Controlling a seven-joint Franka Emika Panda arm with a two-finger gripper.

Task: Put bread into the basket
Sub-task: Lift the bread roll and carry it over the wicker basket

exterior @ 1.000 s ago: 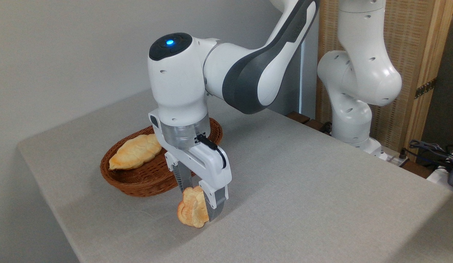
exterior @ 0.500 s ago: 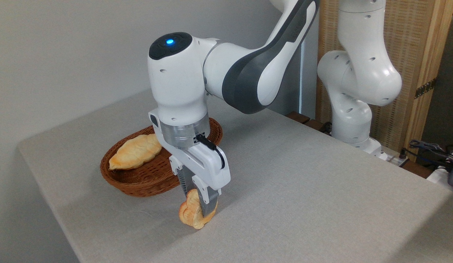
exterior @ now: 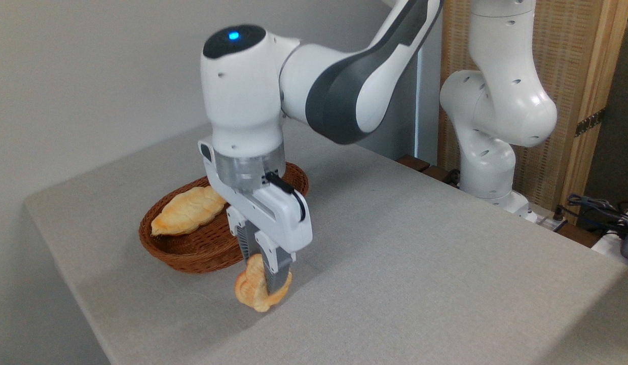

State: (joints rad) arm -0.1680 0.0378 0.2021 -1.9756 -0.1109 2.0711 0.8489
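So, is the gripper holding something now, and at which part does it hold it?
Yes: the gripper holds the bread, standing on edge, pinched across its flat faces near the upper right part.

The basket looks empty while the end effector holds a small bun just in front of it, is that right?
Not quite. The camera view shows the basket already holds a longer golden loaf. The end effector does grip the small bun just in front of it.
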